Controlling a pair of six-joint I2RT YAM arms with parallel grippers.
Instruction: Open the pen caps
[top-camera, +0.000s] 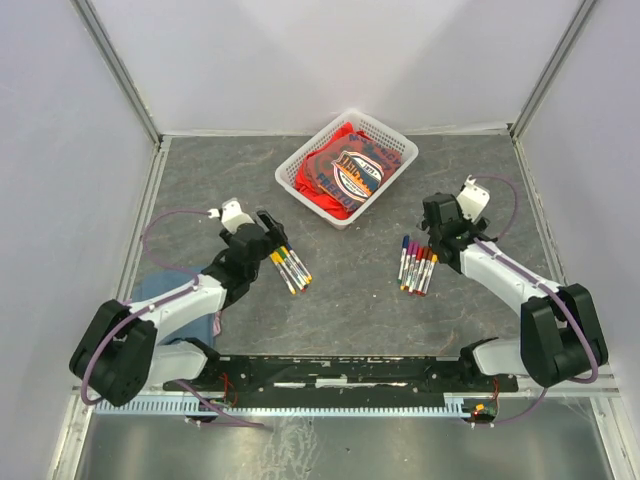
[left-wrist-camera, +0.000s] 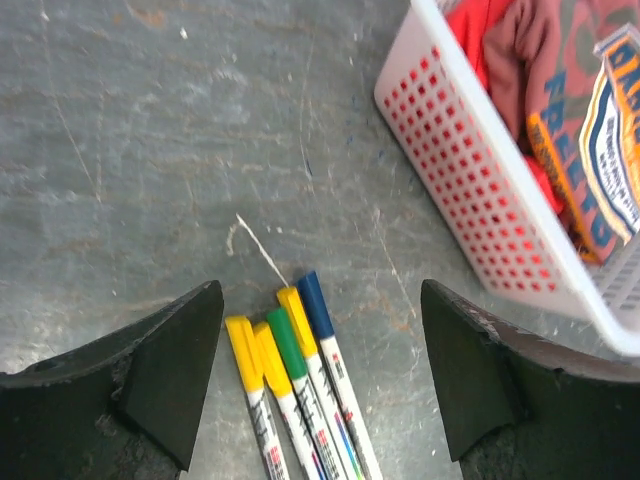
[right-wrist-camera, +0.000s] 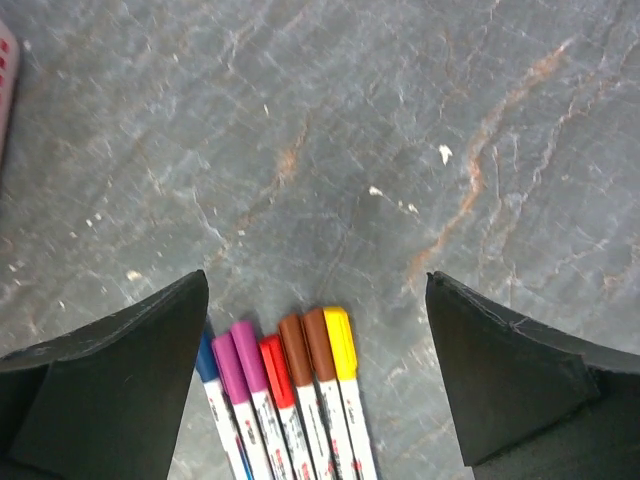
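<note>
Left wrist view: the left gripper (left-wrist-camera: 320, 300) hangs empty, jaws wide apart, just over a fan of pens (left-wrist-camera: 335, 400) on the table (left-wrist-camera: 150, 150). Their yellow, green and blue caps (left-wrist-camera: 290, 340) are all on and point to the left of the basket (left-wrist-camera: 470, 170). The right gripper (right-wrist-camera: 315, 290) is likewise spread and empty over its own row, caps blue through yellow. The pens lie touching, so I would take an outer one first. One gripper should pinch the white barrel and the other the cap squarely. Pull straight along the pen, or the neighbours will likely scatter.
</note>
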